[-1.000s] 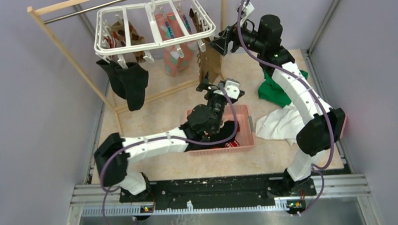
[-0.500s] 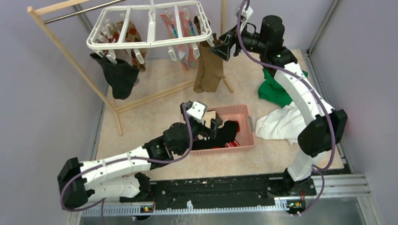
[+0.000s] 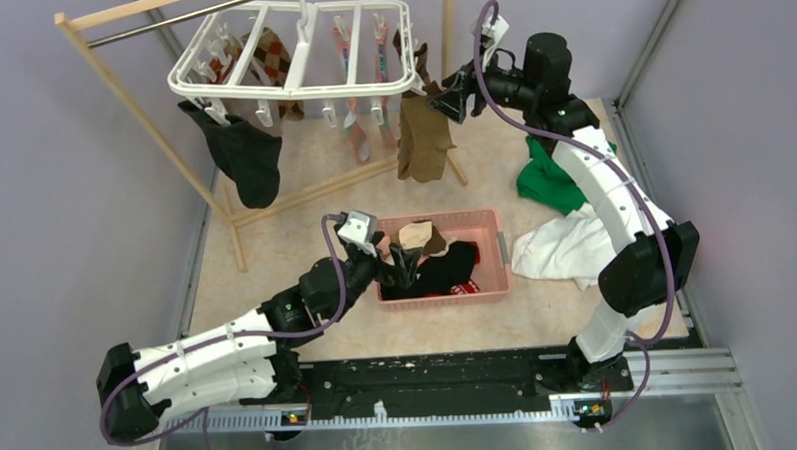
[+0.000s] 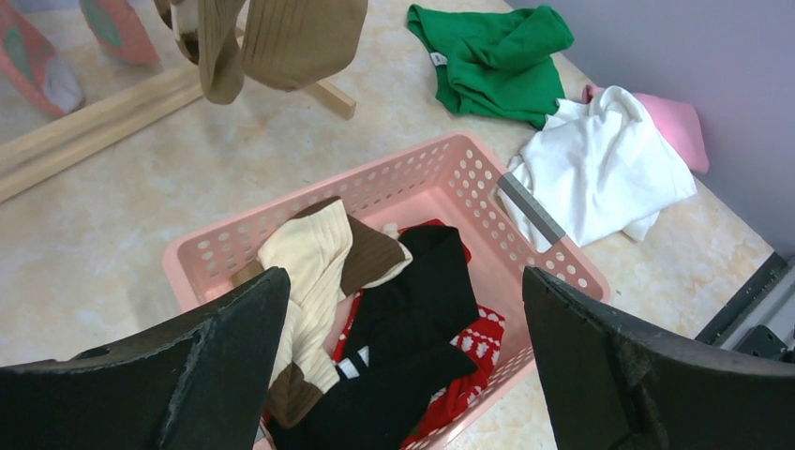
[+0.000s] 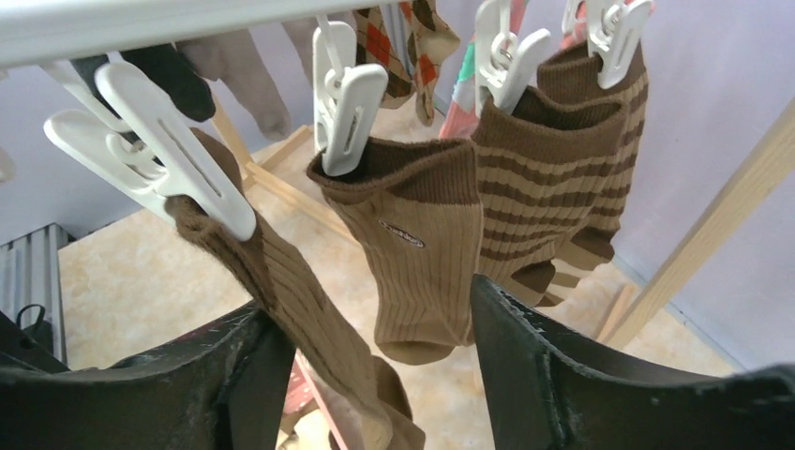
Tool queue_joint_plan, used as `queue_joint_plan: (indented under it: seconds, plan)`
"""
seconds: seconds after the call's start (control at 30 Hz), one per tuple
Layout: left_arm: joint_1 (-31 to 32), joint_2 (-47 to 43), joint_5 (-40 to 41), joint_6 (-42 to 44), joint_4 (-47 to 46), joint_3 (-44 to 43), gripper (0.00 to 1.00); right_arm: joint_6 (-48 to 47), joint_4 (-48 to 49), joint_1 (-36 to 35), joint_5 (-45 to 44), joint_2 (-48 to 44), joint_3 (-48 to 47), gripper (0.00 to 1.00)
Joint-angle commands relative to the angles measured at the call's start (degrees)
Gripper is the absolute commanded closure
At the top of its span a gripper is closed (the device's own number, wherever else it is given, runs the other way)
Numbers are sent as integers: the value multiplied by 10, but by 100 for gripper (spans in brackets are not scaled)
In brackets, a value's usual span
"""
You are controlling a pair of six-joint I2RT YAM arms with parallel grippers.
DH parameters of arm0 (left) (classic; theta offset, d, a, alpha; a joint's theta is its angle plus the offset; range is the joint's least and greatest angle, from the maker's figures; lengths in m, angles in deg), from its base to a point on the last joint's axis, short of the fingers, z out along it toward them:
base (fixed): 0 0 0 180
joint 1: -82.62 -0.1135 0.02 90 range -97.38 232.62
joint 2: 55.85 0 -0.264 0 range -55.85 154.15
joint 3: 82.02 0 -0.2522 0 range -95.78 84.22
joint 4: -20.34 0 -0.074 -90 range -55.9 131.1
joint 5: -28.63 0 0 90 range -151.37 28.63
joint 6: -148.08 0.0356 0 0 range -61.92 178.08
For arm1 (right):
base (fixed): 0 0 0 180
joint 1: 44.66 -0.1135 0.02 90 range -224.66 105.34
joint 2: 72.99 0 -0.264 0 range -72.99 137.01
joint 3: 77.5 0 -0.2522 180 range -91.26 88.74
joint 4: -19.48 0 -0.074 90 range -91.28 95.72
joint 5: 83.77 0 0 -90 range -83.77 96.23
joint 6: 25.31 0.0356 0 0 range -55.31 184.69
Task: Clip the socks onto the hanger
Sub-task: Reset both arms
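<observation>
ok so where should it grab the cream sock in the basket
Pinch the cream sock at its bunched cream end, probably best coming straight down from above. It lies on top of the pile, beside the black sock, and the basket walls would block a sideways approach.
</observation>
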Motion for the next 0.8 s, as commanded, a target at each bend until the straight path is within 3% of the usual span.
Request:
queue_joint_plan:
  seconds: [0.0, 0.13, 0.3, 0.4, 0.53, 0.77]
  plan:
    - [-5, -11, -10, -21, 4, 6, 1, -9, 9, 9, -17, -31, 5, 38]
    - [-12, -26, -8, -19, 15, 16, 1, -5, 35, 17, 12, -38, 25, 53]
    - [-25, -56, -12, -15, 33, 34, 1, 28, 117, 29, 101, -46, 61, 82]
    - [-34, -78, -16, -9, 38, 47, 1, 36, 136, 30, 134, -46, 68, 92]
    - [-49, -106, -27, -1, 54, 58, 1, 6, 100, 32, 102, -44, 60, 98]
    - [-71, -133, -73, 11, 68, 68, 1, -85, -9, 42, -55, -28, 14, 100]
